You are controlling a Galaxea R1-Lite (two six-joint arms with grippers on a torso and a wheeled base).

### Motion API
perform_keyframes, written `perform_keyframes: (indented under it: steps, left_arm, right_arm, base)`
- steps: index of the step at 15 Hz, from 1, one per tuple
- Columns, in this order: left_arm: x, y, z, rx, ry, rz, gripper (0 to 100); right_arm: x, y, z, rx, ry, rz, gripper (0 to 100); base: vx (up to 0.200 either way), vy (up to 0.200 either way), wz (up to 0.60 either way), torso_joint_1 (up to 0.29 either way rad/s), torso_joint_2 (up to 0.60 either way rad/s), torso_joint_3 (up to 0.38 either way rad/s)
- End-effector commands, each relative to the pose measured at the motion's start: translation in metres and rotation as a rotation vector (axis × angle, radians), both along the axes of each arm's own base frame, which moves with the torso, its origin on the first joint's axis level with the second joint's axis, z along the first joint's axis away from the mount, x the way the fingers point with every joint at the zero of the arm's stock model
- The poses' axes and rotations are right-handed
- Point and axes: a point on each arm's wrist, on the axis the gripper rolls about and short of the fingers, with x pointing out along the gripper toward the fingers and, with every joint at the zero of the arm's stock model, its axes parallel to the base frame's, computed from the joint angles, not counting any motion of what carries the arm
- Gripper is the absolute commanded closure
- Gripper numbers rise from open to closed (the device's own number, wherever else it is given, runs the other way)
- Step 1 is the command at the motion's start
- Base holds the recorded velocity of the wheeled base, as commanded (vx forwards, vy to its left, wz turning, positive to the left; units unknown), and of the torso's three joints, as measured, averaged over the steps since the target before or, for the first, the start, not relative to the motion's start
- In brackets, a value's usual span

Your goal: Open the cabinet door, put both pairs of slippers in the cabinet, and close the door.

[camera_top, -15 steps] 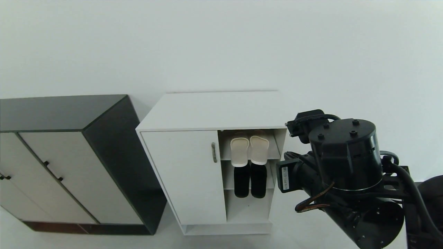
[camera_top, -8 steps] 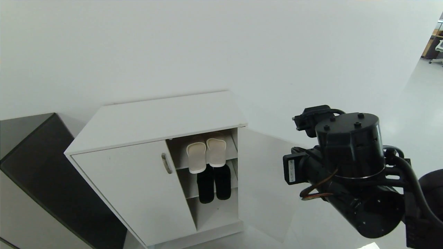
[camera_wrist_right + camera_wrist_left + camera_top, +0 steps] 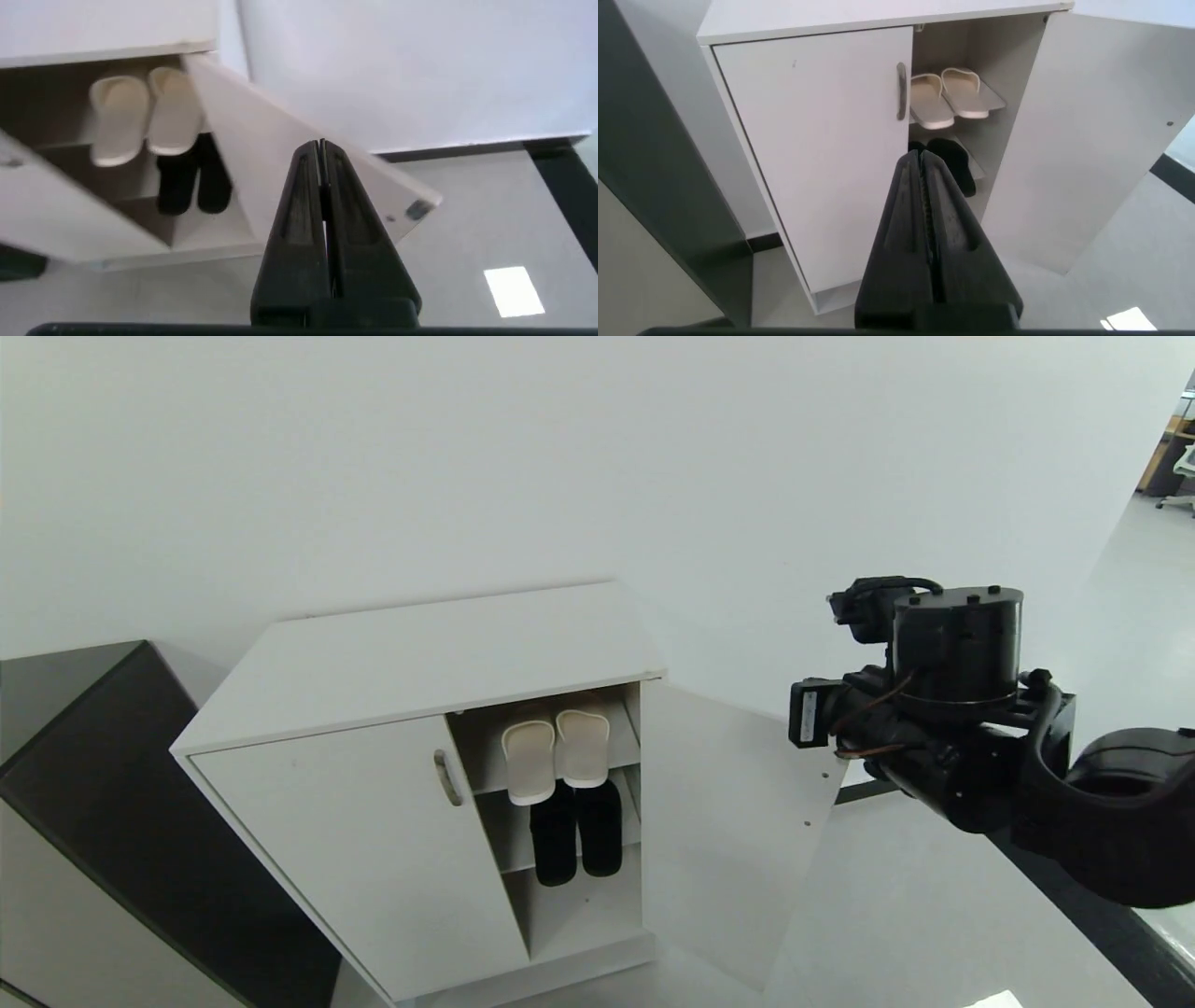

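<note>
As right gripper (image 3: 322,147) moves sideways, cabinet door (image 3: 738,803) uncovered, slippers (image 3: 529,761) unmoved.

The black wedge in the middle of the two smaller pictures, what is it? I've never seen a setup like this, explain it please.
That wedge is a robot gripper, filmed by a camera on its own wrist: the left gripper in one picture, the right gripper in the other. Both are shut and hold nothing. The big picture comes from the robot's head; the black machinery there is its right arm. Ahead stands a white two-door cabinet, right door open, left door closed. Inside, a pair of white slippers lies on the upper shelf and a pair of black slippers on the shelf below.
</note>
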Motion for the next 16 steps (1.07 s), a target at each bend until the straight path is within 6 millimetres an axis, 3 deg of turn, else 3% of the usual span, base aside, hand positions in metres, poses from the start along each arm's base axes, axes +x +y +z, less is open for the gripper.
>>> perform_keyframes:
  steps: [1,4,5,7,11,16]
  left_arm:
    - [0.0,0.0,0.0,0.0,0.0,-0.001,100]
    - [0.0,0.0,0.0,0.0,0.0,-0.001,100]
    - [0.0,0.0,0.0,0.0,0.0,-0.001,100]
    - [0.0,0.0,0.0,-0.002,0.0,-0.001,100]
    - [0.0,0.0,0.0,-0.002,0.0,-0.001,100]
    - [0.0,0.0,0.0,-0.002,0.0,-0.001,100]
  right_arm:
    - [0.031,-0.011,-0.011,0.002,0.023,-0.055,100]
    - [0.063,-0.025,-0.02,0.037,0.035,-0.11,100]
    - [0.063,-0.025,-0.02,0.037,0.035,-0.11,100]
    - [0.087,-0.033,-0.035,0.04,0.055,-0.158,100]
    - [0.102,-0.037,-0.054,0.039,0.099,-0.159,100]
    - [0.105,-0.035,-0.066,0.024,0.129,-0.159,100]
  base:
    - [0.0,0.0,0.0,0.0,0.0,0.0]
    - [0.0,0.0,0.0,0.0,0.0,0.0]
    - [0.0,0.0,0.0,0.0,0.0,0.0]
    - [0.0,0.0,0.0,0.0,0.0,0.0]
    - [0.0,0.0,0.0,0.0,0.0,0.0]
    - [0.0,0.0,0.0,0.0,0.0,0.0]
